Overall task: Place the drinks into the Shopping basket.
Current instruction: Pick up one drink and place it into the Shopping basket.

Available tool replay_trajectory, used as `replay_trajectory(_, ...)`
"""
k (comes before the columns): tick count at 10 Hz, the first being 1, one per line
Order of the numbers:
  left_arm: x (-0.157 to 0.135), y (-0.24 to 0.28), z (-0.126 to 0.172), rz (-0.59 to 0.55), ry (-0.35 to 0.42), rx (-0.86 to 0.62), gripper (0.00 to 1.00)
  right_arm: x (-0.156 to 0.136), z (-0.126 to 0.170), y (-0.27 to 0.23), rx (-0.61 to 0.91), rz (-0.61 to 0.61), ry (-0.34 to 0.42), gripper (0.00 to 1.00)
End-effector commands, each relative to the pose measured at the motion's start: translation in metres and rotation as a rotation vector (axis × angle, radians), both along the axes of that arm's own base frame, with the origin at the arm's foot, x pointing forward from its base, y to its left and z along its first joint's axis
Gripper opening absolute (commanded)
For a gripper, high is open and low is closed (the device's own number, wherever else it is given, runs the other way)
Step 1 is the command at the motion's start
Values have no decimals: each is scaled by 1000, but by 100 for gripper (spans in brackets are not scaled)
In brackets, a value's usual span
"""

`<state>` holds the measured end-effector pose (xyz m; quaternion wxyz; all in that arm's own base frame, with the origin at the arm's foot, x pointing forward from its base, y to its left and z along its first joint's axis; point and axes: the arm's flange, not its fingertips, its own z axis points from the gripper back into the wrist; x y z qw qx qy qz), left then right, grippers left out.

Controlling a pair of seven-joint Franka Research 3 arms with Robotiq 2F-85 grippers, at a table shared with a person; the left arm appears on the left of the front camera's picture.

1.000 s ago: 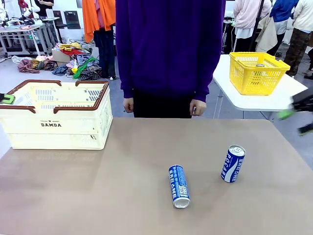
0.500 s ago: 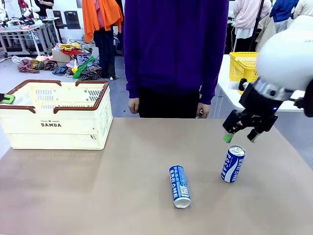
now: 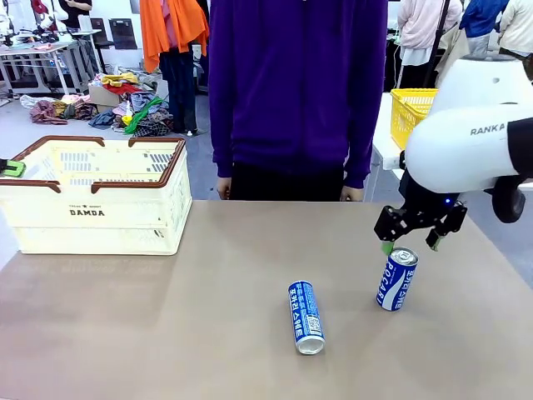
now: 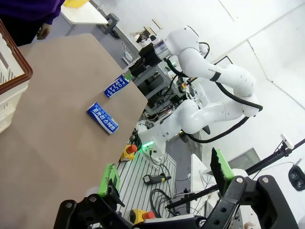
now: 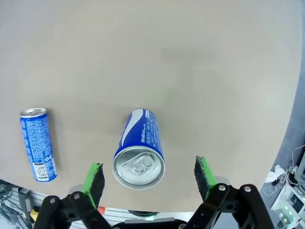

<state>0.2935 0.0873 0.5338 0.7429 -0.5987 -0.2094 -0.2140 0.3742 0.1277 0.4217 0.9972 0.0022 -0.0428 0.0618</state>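
Note:
Two blue drinks cans are on the brown table. One can [image 3: 396, 279] [image 5: 139, 150] [image 4: 117, 86] stands upright at the right; the other [image 3: 306, 317] [image 5: 38, 143] [image 4: 103, 117] lies on its side near the middle. My right gripper [image 3: 409, 243] [image 5: 149, 175] hovers open just above the upright can's silver top, fingers on either side, nothing held. The cream Shopping basket [image 3: 100, 225] [image 4: 9, 71] with its brown rim sits at the table's far left. My left gripper [image 4: 167, 174] is open and empty, off the table's left side; a green pad [image 3: 12, 168] shows beside the basket.
A person in a purple top [image 3: 296, 92] stands at the far edge, hands hanging down. A yellow basket [image 3: 408, 112] rests on a white side table at the back right. Bare tabletop stretches between the basket and the cans.
My right arm swung in from the right edge and came down over the upright can. The cans, the basket and the left gripper have not moved.

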Motion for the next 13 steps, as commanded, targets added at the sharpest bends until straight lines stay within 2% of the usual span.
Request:
replay_trajectory(1,-1,-2,2,4,-6,-25,100,6,-8,9,0,-36,-10,100)
replay_trajectory(4,-1,-2,2,4,-6,-25,100,15,-36,14,16,-59,50,100)
replay_trajectory(7,-1,-2,2,4,-6,-25,100,18,-47,18,31,-68,76,100)
replay_trajectory(8,-1,-2,2,4,-6,-25,100,18,-47,17,45,-73,97,54)
replay_trajectory(9,-1,-2,2,4,-6,-25,100,18,-47,16,44,-82,106,0)
replay_trajectory(13,-1,-2,2,4,-6,-25,100,19,-46,13,37,-93,147,0)
